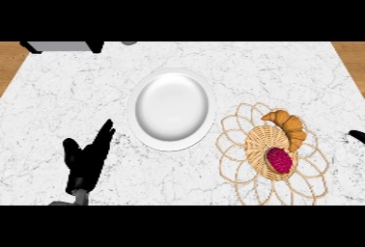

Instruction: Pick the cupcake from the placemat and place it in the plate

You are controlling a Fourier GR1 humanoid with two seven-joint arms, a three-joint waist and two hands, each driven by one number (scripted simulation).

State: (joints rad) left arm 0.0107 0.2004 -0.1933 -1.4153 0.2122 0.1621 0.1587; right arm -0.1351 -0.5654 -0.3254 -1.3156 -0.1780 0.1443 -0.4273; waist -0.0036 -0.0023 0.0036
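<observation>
Cupcake (279,160) lies on placemat (246,126), well apart from open, empty left hand (87,161).

The cupcake (279,160), magenta-topped, sits on the woven placemat (239,149) at lower right of the frame. The white plate (172,107) lies bare at centre, just left of the placemat.

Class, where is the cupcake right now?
In the head view, the cupcake lies on the woven placemat at the right, just below the croissant, right of the white plate.
</observation>
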